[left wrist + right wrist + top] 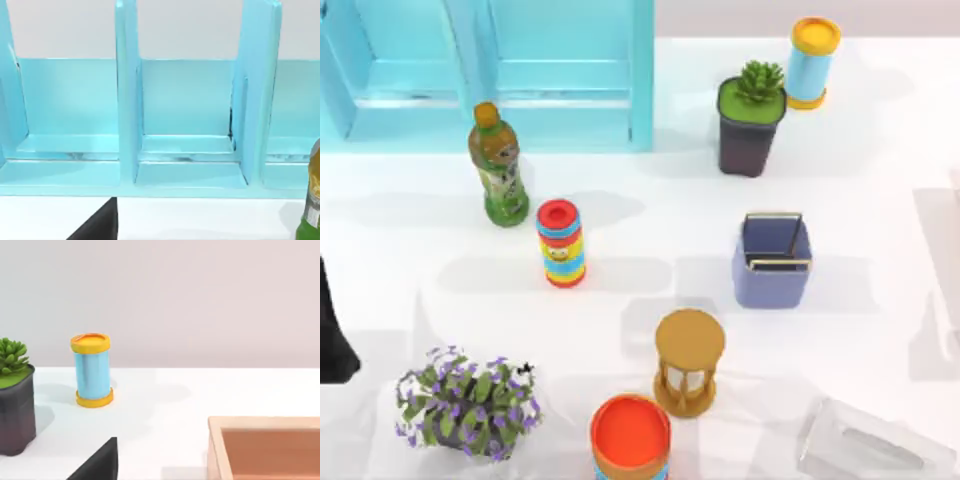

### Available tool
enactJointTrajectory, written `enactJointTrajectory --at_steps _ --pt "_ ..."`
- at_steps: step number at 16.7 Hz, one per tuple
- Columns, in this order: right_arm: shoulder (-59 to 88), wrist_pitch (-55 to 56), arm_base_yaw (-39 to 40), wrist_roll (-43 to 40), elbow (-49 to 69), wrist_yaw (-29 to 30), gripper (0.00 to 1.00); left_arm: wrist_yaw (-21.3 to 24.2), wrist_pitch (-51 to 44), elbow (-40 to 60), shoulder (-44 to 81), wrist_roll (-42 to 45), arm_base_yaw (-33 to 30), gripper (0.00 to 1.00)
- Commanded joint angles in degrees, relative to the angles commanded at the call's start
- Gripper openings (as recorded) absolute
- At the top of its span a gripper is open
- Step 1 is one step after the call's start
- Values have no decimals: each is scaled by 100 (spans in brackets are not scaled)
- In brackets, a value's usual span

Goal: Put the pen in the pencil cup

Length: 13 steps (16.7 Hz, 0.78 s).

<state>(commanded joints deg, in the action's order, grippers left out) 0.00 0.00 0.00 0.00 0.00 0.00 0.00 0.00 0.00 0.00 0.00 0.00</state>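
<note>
The pencil cup, a small square periwinkle-blue cup (772,264) with a thin metallic rim and a dark blue inside, stands upright a little right of the table's middle. Its mouth faces up and it has bare white tabletop (650,215) on every side. Where the pen lies I cannot tell, so I judge the step in hand to be finding and reaching for it.

The left arm (330,335) sits low at the table's left edge. The left gripper (100,225) looks toward the pale turquoise divided file rack (190,115). The right gripper (100,464) looks toward the light-blue cylinder with yellow ends (92,371). Whether either gripper is open or closed, or carries anything, I cannot tell.

To do this well, I'd say the right arm is the better choice, since the cup is on its side. It should grip the pen near its upper end so it hangs close to vertical. Then it should lift high, because the dark square pot with the green succulent (751,115) stands beyond the cup and the wooden hourglass-shaped stand (689,362) stands near it on the front side.

The pen should come straight down over the opening, and the arm should let go only once the tip is below the rim. The cup looks light, so a sideways knock on its wall could tip it.
</note>
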Motion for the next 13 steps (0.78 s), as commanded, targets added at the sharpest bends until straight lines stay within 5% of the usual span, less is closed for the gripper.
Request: enactJointTrajectory --at_steps 6,13 --pt "0 0 0 0 0 0 100 256 -317 394 611 -190 311 100" --pt "0 0 0 0 0 0 100 1340 -1354 2339 3838 -981 1607 100"
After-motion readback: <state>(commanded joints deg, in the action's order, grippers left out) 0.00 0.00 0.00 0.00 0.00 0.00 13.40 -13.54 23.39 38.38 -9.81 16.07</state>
